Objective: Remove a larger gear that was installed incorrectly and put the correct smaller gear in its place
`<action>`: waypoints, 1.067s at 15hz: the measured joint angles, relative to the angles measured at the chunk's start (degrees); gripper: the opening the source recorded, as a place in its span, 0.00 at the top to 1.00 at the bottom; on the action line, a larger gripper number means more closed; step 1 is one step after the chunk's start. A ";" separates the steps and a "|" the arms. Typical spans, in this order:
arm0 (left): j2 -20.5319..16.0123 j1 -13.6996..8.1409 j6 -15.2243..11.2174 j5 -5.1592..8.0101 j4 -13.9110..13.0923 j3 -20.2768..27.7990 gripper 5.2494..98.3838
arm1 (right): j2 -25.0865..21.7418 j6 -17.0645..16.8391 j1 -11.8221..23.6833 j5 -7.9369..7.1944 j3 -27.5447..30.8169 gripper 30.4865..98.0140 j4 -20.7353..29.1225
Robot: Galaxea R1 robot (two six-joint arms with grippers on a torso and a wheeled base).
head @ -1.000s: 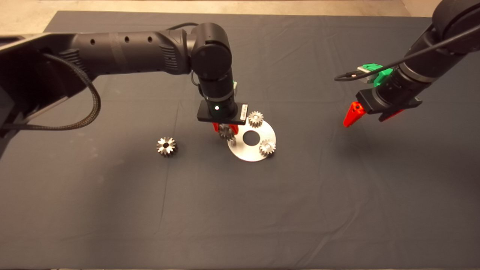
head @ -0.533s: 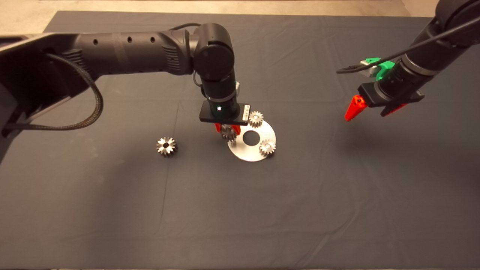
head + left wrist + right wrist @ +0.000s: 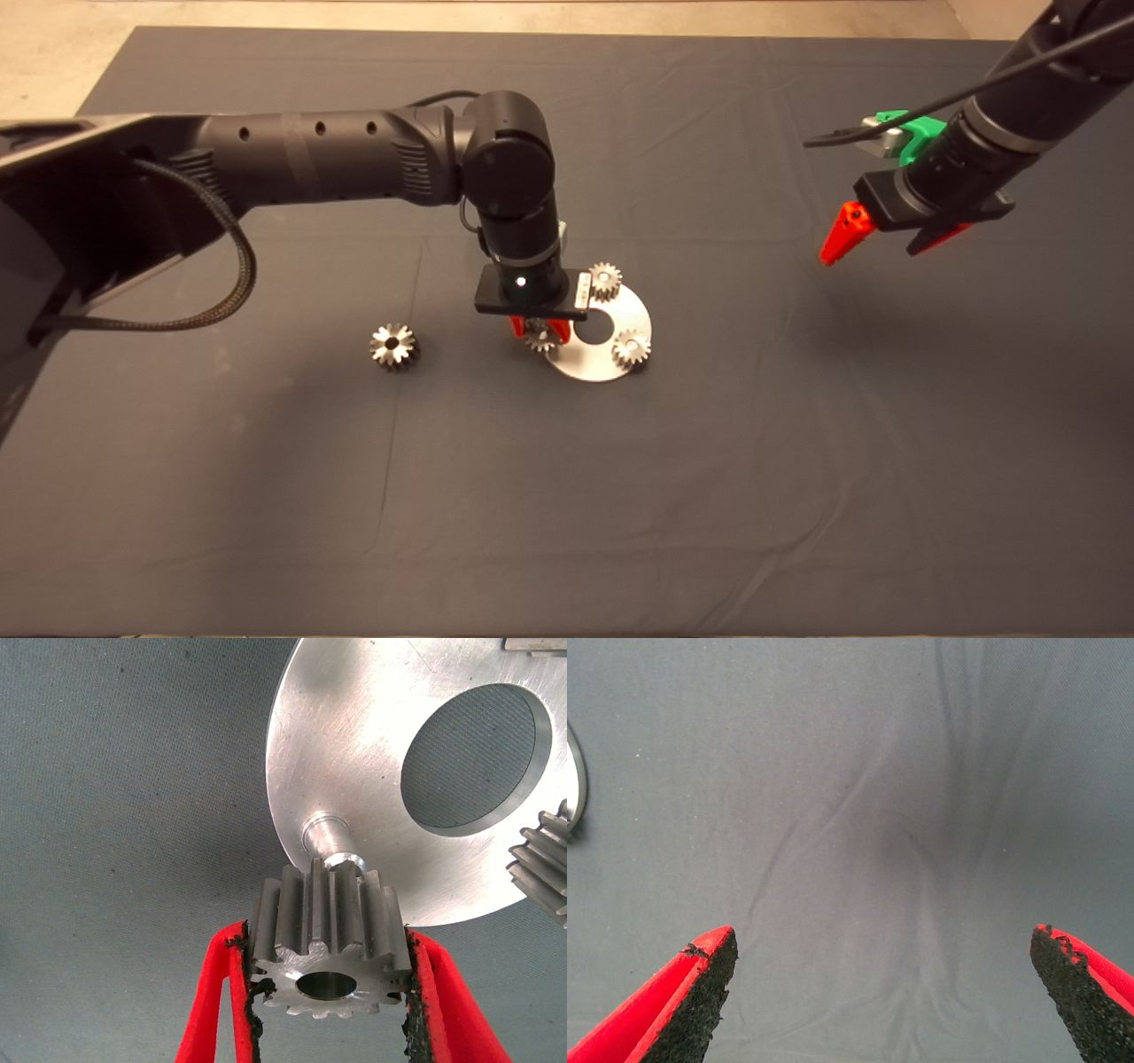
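At centre of the head frame: smaller gear (image 3: 330, 952), fine-toothed, steel, round bore; clamped between the red fingers (image 3: 217, 1010) of left gripper (image 3: 540, 330); held just above a bare pin (image 3: 328, 835) at the near-left edge of round plate (image 3: 631, 306); bore close to the pin top, not yet threaded over it as far as the left wrist view shows.

On the same plate: two other small gears, one (image 3: 604, 281) at the upper edge, one (image 3: 631, 348) at the lower right; large central hole (image 3: 594, 329) open to the mat.

Left of centre, well apart from the plate: larger gear (image 3: 393, 346), chunky teeth, small dark centre hole; lying flat on dark mat (image 3: 567, 496), untouched.

Upper right of the frame: right gripper (image 3: 890, 237), fingers spread wide, nothing between them, raised over bare mat, idle.

Progress, as judged: removal of the wrong gear complete; replacement gear picked and brought to the vacant pin. Remaining: align bore with pin, lower to seat, release, withdraw. Risk: bore slightly off axis, gear catching on the pin top or tilting.
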 measured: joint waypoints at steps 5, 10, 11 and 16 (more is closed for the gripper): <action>2.62 -0.44 1.02 2.18 -1.11 -3.56 0.78 | 0.60 0.00 0.00 0.00 -0.02 0.15 -0.02; 4.89 -1.32 3.93 3.77 -1.10 -7.07 0.78 | 2.41 0.00 -0.33 -0.02 -0.09 0.15 -0.07; 4.91 -1.43 3.95 3.56 -1.05 -7.41 0.78 | 2.59 0.00 -0.37 0.00 -0.09 0.15 -0.10; 5.06 -1.44 4.91 3.55 -1.11 -8.28 0.78 | 3.33 0.00 -0.47 -0.02 -0.28 0.15 -0.32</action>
